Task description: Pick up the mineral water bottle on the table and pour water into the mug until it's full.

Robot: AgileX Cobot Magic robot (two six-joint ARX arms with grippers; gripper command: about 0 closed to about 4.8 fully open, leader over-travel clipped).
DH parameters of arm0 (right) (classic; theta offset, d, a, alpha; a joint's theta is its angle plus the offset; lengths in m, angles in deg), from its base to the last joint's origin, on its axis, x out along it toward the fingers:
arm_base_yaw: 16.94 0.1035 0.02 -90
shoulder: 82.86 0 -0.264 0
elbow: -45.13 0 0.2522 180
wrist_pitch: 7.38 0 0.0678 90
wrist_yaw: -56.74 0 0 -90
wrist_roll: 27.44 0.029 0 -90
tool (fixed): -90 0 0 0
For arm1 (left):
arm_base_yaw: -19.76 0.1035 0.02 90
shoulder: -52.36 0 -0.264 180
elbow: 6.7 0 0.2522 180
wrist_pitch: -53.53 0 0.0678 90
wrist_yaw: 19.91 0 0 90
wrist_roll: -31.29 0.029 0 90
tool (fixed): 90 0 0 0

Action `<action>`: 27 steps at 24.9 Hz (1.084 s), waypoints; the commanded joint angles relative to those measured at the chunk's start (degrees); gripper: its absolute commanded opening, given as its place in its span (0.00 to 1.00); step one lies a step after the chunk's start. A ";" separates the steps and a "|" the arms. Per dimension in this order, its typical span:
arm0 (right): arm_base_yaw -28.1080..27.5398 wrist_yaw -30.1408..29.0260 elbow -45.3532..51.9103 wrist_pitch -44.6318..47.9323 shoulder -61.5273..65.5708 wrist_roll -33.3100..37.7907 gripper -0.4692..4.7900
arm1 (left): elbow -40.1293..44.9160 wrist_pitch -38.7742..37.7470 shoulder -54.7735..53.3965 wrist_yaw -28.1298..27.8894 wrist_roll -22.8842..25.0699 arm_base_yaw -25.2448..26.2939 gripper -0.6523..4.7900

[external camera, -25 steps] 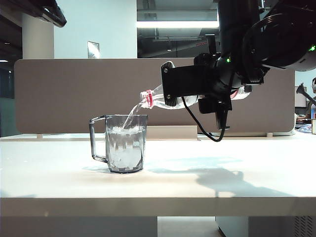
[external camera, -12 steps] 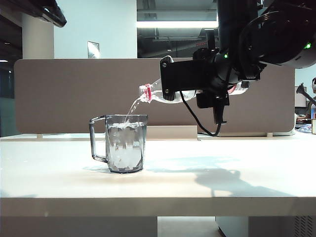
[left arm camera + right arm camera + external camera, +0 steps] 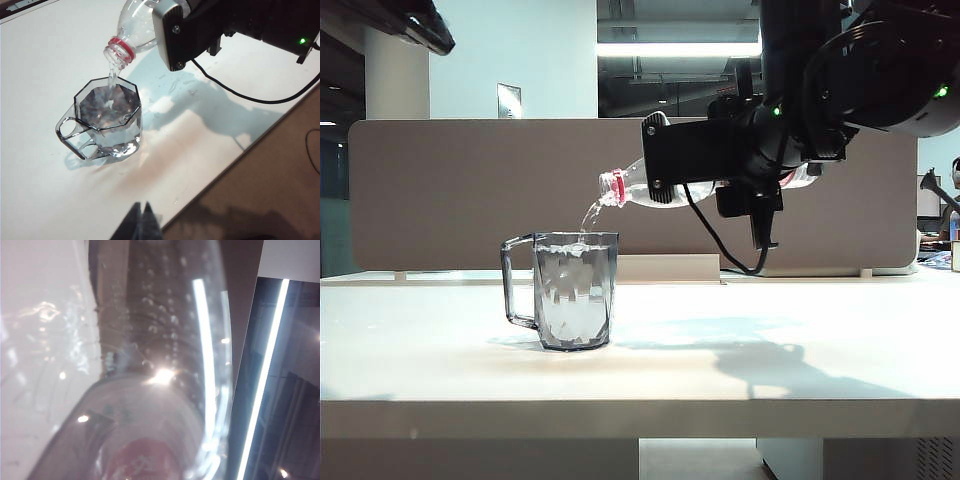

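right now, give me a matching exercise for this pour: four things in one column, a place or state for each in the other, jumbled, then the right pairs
Things
1. mineral water bottle
2. mug
3. left gripper
4. right gripper

States
A. shut, empty, above the table's edge
B. stands upright, nearly full of water
C. clamped round the bottle's body
D. tipped near level, neck over the mug, pouring

Pairs: 1-D, 2-B, 3-A, 4-C
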 commanded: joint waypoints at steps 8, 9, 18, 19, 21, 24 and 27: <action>0.17 -0.20 -0.33 1.70 -0.61 1.29 0.48 | -0.13 0.72 0.09 0.20 -0.04 0.07 0.11; 0.20 -0.55 -0.33 1.75 -0.61 2.43 0.48 | -0.13 0.72 0.09 0.20 -0.04 0.07 0.11; 0.46 -1.95 -0.26 1.75 -0.61 48.63 0.46 | -0.13 0.72 0.09 0.17 -0.04 0.07 0.11; 0.46 -1.97 -0.22 1.66 -0.59 59.71 0.46 | -0.13 0.72 0.09 0.20 -0.04 0.07 0.11; 0.46 -2.40 0.09 1.64 -0.59 75.80 0.47 | -0.13 0.72 0.09 0.17 -0.04 0.07 0.11; 0.46 -3.72 1.88 2.40 0.15 93.55 0.47 | -0.13 0.74 0.09 0.17 -0.04 0.07 0.11; 1.05 -4.92 4.70 11.23 3.85 95.71 0.47 | -0.13 0.72 0.09 0.20 -0.04 0.07 0.11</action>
